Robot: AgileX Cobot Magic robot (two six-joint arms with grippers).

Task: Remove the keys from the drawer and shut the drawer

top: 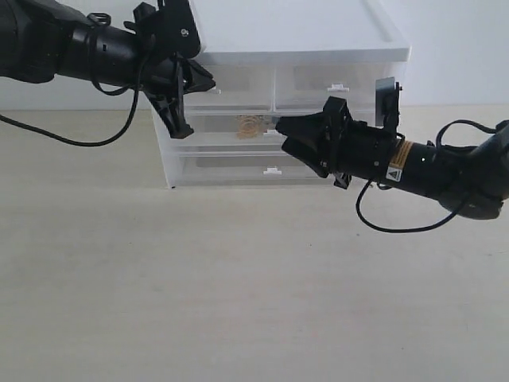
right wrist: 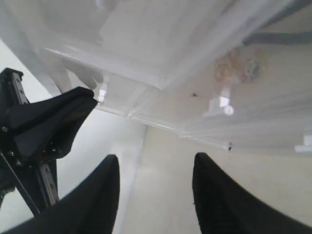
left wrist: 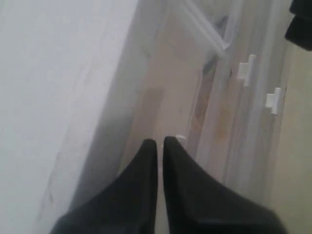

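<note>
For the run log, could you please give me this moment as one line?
drawer: shut | keys: inside drawer | left gripper: shut, by cabinet | right gripper: open, facing drawer handle

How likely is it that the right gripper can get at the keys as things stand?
Probably not yet. The keys lie inside the drawer, which looks closed, so its translucent front stands between them and the open right gripper. The tab handle is close by and seems unobstructed.

Keys (top: 251, 126) inside translucent drawer (top: 208, 128)
</note>
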